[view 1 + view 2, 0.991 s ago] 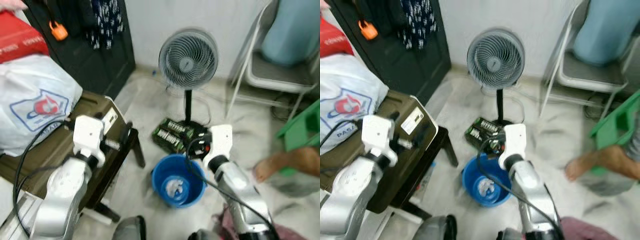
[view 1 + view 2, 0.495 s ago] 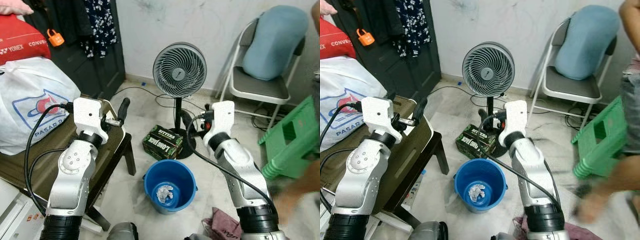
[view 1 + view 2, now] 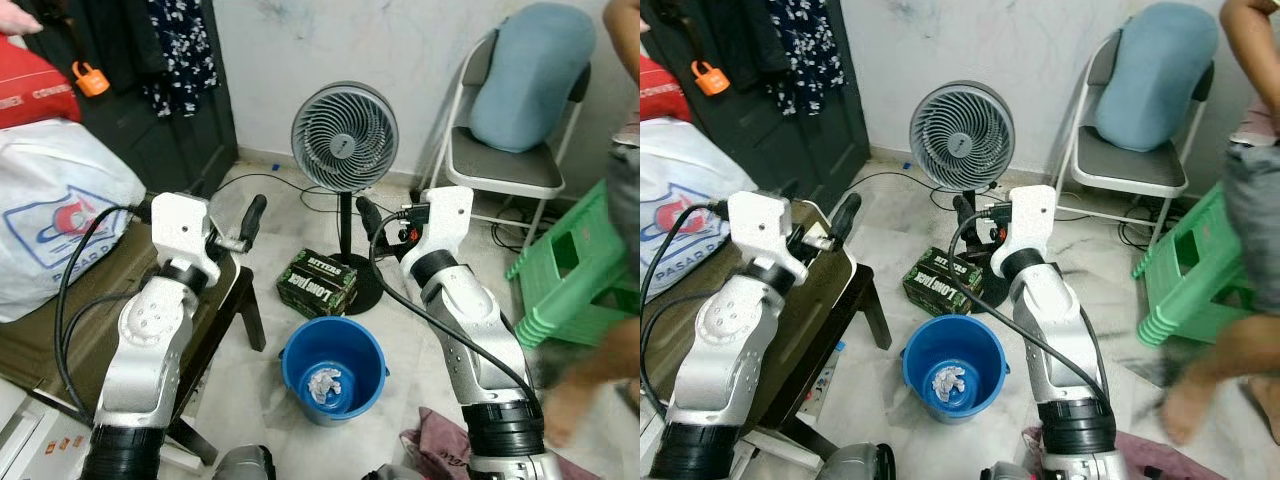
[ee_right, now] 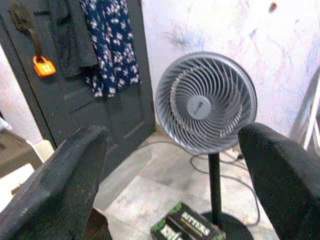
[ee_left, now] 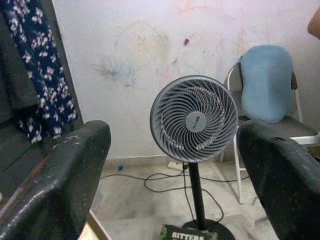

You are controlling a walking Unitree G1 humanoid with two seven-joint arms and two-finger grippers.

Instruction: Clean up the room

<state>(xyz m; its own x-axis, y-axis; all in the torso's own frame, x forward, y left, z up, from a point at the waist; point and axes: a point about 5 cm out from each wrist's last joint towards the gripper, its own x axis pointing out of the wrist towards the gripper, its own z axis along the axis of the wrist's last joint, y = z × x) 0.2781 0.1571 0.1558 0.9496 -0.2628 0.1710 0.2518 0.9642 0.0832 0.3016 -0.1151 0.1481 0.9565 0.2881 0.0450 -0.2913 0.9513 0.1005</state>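
On the floor, centre: blue bucket [image 3: 333, 367] stands upright, mouth facing up, between the two arms; crumpled white paper [image 3: 327, 385] lies at its bottom.
Behind the bucket: green "Bitters" carton [image 3: 317, 282] lies flat, long axis running left to right with a slight slant, just beside the round base of the pedestal fan [image 3: 344, 137].
Fan: upright on a black pole, grille facing the robot; a cable trails over the floor behind it.
Left claw [image 5: 175, 170]: raised over the dark tabletop [image 3: 215, 300], fingers [image 5: 60, 185] wide apart, holding nothing, aimed toward the fan.
Right claw [image 4: 175, 175]: raised above the carton, fingers [image 4: 62, 180] wide apart, holding nothing, aimed toward the fan.
Left side: white printed plastic bag [image 3: 60, 210] rests on the tabletop; red bag [image 3: 35, 90] sits behind it.
Right side: folding chair [image 3: 505, 150] with a blue cushion [image 3: 525, 75] stands against the wall; green plastic stool [image 3: 575, 270] near it; a person's leg and foot [image 3: 585, 385], blurred, on the floor beside the stool.
Near edge: pinkish cloth [image 3: 440, 455] lies on the floor by the robot's right side.
Room: pale marbled floor, scuffed white wall, dark door [image 4: 75, 90] with patterned clothing [image 4: 110, 42] and an orange padlock [image 4: 44, 65] hanging on it.
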